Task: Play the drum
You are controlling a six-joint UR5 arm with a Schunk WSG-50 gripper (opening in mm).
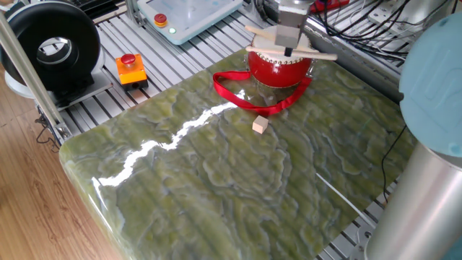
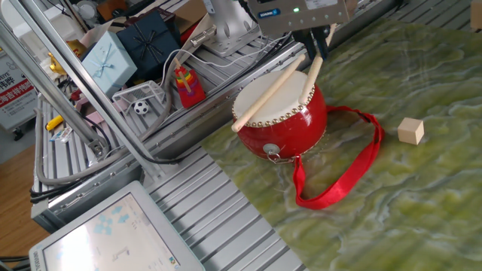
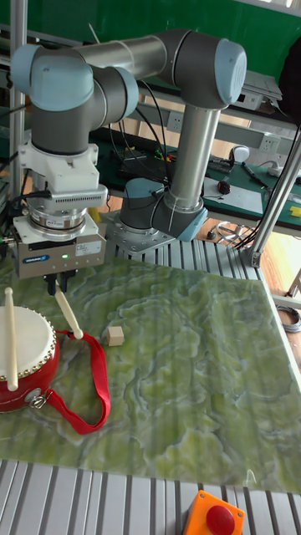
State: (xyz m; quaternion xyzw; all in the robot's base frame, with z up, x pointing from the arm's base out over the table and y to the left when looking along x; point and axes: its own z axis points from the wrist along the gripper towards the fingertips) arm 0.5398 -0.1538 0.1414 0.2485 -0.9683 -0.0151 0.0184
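The drum (image 2: 280,120) is red with a cream skin and stands at the mat's edge; it also shows as the drum (image 1: 280,66) and the drum (image 3: 23,355). One loose drumstick (image 2: 263,96) lies across its skin. My gripper (image 2: 319,39) hangs just above the drum's far rim, shut on a second drumstick (image 2: 312,75) that slants down to the skin's edge. I cannot tell whether its tip touches. In the tall view my gripper (image 3: 57,286) holds that drumstick (image 3: 68,316). My gripper (image 1: 288,45) hides part of the skin. The red ribbon (image 2: 350,169) loops out on the mat.
A small wooden cube (image 1: 260,126) lies on the green mat in front of the drum. An orange box with a red button (image 1: 131,69) sits on the slatted rail at left, near a black reel (image 1: 50,47). Cables and gift boxes (image 2: 113,56) crowd the side behind the drum.
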